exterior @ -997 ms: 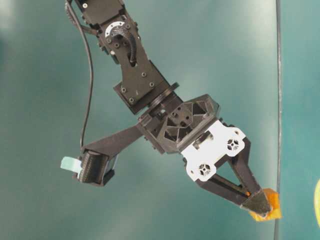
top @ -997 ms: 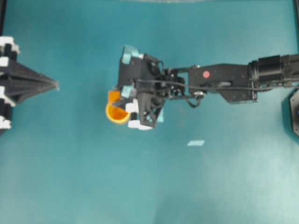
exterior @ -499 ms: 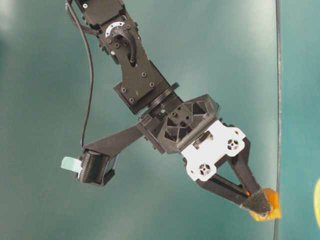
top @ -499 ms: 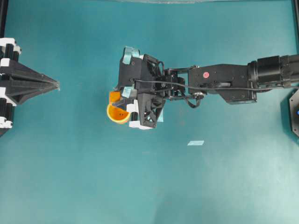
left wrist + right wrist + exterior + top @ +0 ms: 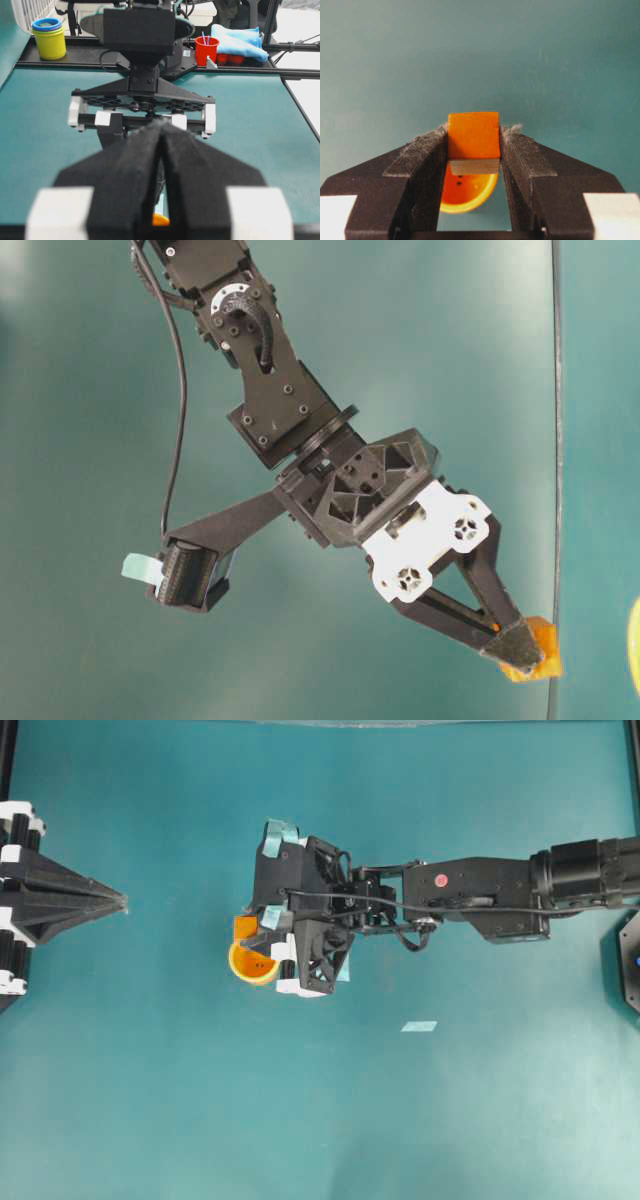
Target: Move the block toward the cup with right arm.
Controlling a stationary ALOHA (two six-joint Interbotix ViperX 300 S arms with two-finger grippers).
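Observation:
The small orange block (image 5: pixel 473 136) is pinched between the black fingers (image 5: pixel 422 155) of my right gripper (image 5: pixel 252 928), which is shut on it. In the overhead view the block (image 5: pixel 243 927) sits just beside the rim of the yellow-orange cup (image 5: pixel 250 963), whose right side is hidden under the gripper body. The right wrist view shows the cup (image 5: pixel 467 192) just behind and under the block. The table-level view has the block (image 5: pixel 538 660) at the fingertips and a sliver of the cup (image 5: pixel 636 640) at the right edge. My left gripper (image 5: pixel 118 902) rests shut at the far left with nothing in it.
A pale tape strip (image 5: pixel 419 1026) lies on the teal table right of the cup. Beyond the table's far edge in the left wrist view stand a yellow and blue cup stack (image 5: pixel 48 37), a red cup (image 5: pixel 206 49) and a blue cloth (image 5: pixel 240 40).
The right gripper with the block has been still. The left arm has not moved.

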